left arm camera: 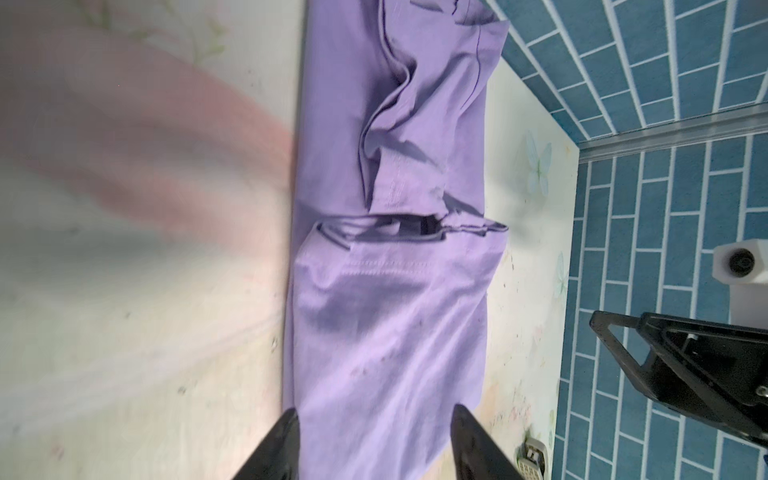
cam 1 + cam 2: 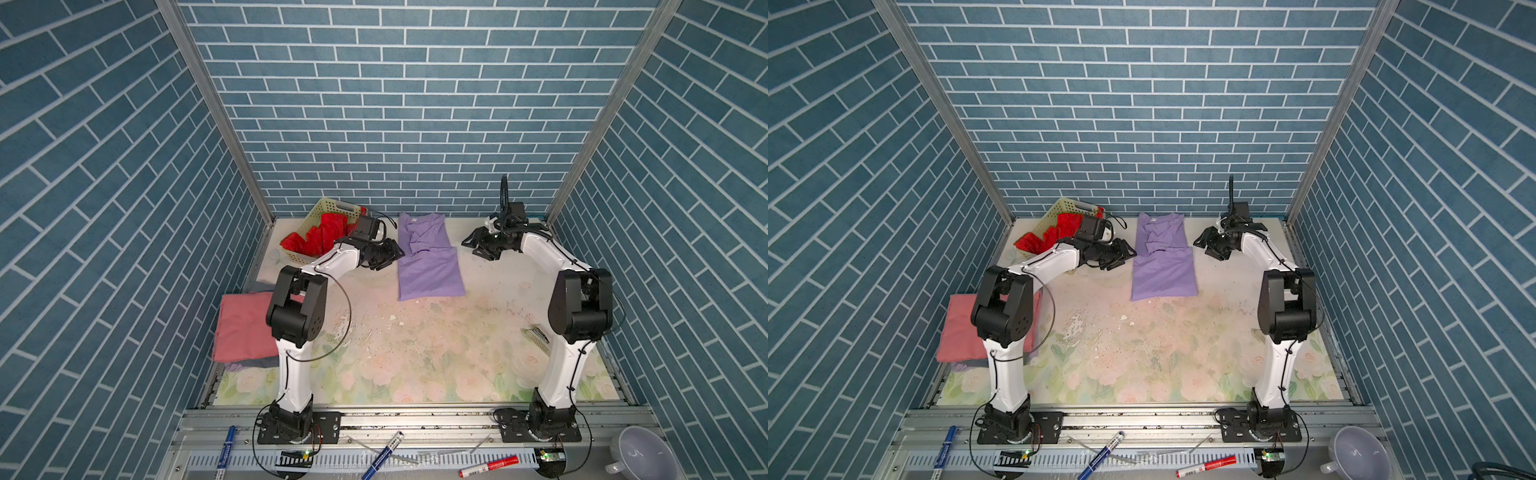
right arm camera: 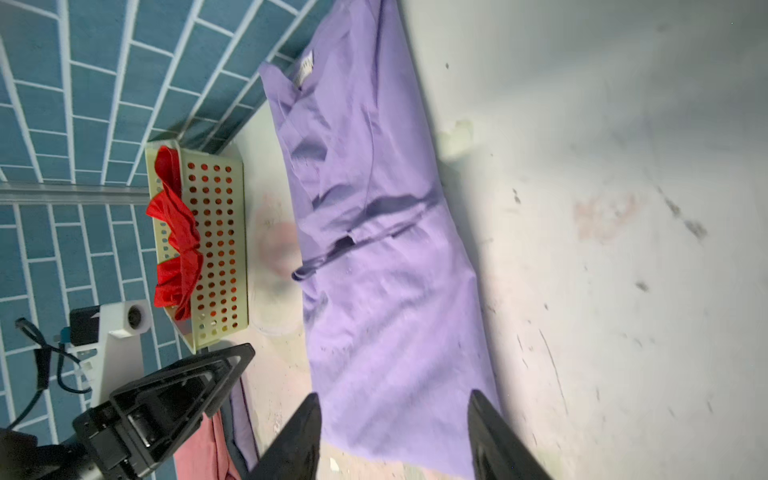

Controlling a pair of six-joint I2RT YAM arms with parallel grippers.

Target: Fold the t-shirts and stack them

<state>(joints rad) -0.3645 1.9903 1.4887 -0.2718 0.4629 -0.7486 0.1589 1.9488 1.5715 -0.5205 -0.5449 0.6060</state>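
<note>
A lilac t-shirt lies folded into a long strip at the back middle of the table, its near part doubled over. My left gripper hovers open just beside the shirt's left edge, holding nothing. My right gripper stands open a little off its right edge, also with nothing in it. A red t-shirt is bunched in the pale yellow basket. A folded salmon-pink t-shirt tops a stack at the left edge, with grey cloth under it.
The basket stands at the back left corner against the brick wall. Marker pens and a pale mug lie on the front rail. A small perforated piece sits by the right arm. The left arm's elbow overhangs the stack.
</note>
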